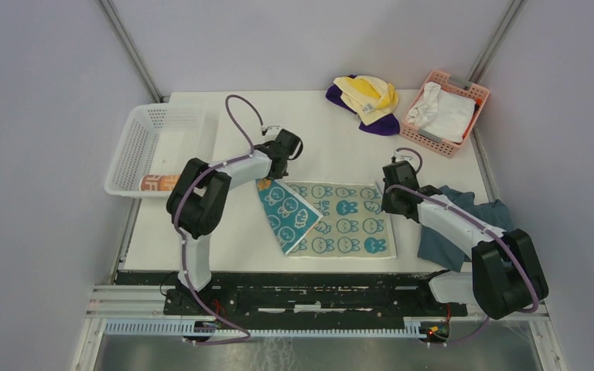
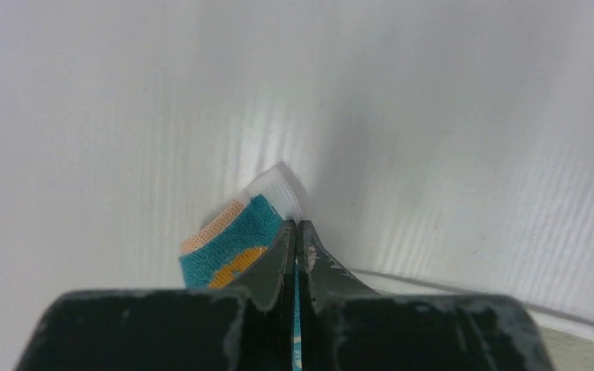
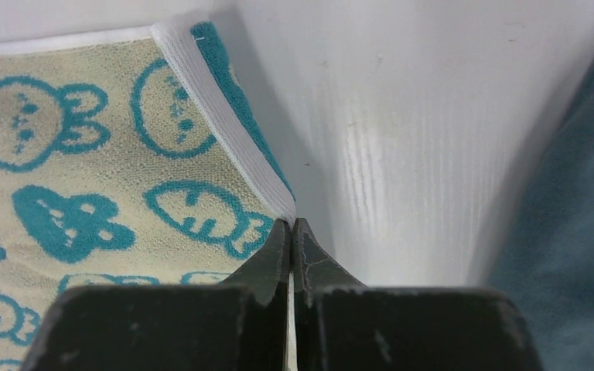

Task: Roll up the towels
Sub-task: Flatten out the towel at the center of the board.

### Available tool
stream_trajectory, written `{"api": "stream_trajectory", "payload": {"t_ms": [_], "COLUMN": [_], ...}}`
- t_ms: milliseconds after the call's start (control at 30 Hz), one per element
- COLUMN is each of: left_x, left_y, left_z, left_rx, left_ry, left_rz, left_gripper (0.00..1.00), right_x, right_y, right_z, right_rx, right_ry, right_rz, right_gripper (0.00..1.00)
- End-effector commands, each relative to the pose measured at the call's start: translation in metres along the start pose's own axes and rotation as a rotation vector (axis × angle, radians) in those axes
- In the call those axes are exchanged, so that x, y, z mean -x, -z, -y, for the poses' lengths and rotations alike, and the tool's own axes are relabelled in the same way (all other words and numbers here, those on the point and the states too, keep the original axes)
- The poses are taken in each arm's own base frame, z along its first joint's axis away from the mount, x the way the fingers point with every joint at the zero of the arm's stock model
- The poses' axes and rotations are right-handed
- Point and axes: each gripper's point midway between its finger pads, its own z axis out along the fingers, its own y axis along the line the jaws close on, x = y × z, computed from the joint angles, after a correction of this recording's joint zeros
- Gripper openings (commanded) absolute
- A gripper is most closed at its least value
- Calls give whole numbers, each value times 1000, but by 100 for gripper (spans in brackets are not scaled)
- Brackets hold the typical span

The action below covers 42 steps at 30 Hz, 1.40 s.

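My left claw pinches a far corner and my right claw the right edge of the towel, spread on the tabletop right of the white basket. It looks soft, light, floppy; corners suit gripping.

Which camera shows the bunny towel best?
The top view: the whole cream and teal rabbit-print towel lies spread out, its left part folded over. The left wrist view shows only a pinched teal corner; the right wrist view shows one corner and some rabbits.
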Motion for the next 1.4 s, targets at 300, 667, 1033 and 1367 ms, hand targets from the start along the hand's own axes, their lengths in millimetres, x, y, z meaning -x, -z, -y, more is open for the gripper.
{"api": "stream_trajectory", "payload": {"t_ms": [300, 667, 1033, 1367], "left_x": [29, -3, 32, 6], "left_y": [87, 85, 78, 39], "left_z": [-127, -176, -100, -53], "left_rx": [2, 20, -281, -296], "left_ry": [101, 257, 197, 172], "left_rz": [56, 2, -61, -178], "left_gripper": [6, 50, 58, 57], "right_x": [30, 62, 102, 95], "right_y": [-3, 0, 3, -42], "right_z": [38, 22, 15, 12], "right_rx": [-145, -58, -55, -56], "right_ry": [-189, -176, -88, -72], "right_rz": [23, 22, 40, -81], "right_gripper": [1, 40, 54, 54]}}
